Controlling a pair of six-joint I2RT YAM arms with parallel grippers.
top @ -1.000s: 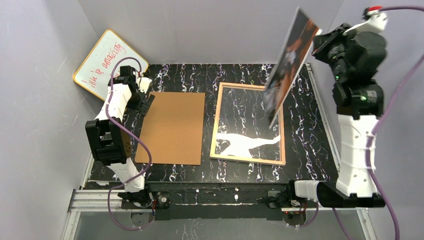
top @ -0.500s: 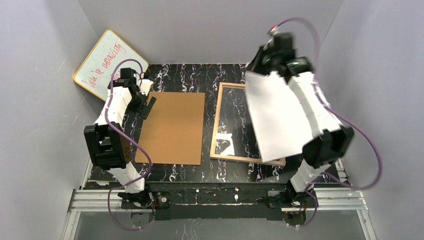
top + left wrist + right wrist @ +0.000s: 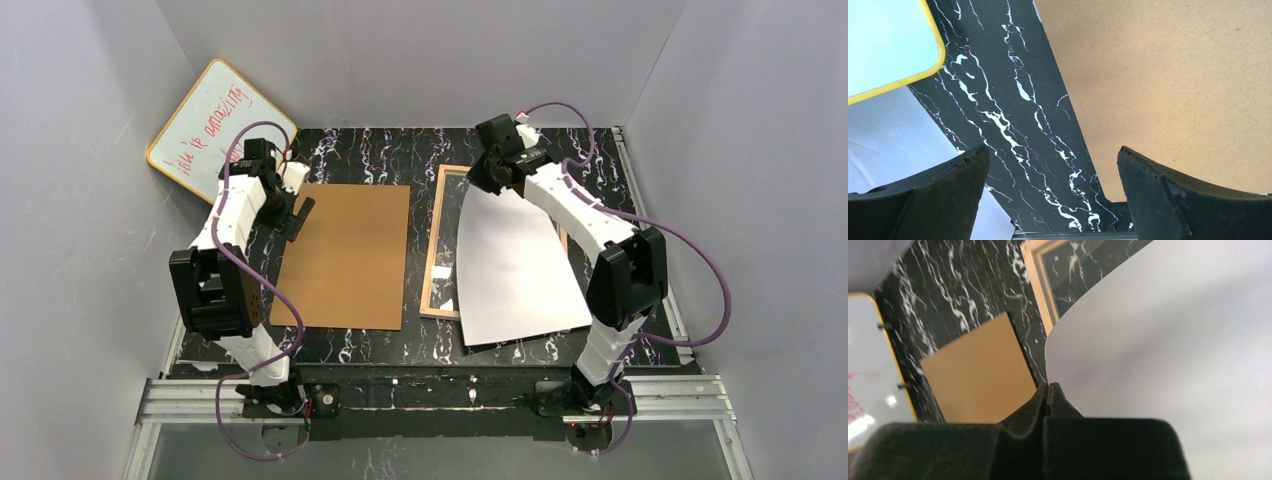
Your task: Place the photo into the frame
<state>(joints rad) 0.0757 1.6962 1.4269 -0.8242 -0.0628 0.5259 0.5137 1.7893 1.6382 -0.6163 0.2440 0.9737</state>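
Right pincer [image 3: 1049, 389] tight on photo [image 3: 1173, 340]

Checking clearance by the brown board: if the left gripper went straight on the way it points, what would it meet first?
Most likely the bare black marbled table, in the strip between the brown board and the whiteboard; depth is hard to judge.

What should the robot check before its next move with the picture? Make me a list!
1. Right gripper holding the photo: ok, shut on its far edge.
2. White back facing up: ok.
3. Photo inside the frame: not ok, its near edge sticks out past the frame.
4. Photo lying flat: not ok, it curves.
5. Left gripper out of the way: ok, open at the brown board's edge.
6. Frame's right side lined up: cannot tell, mostly hidden under the photo.
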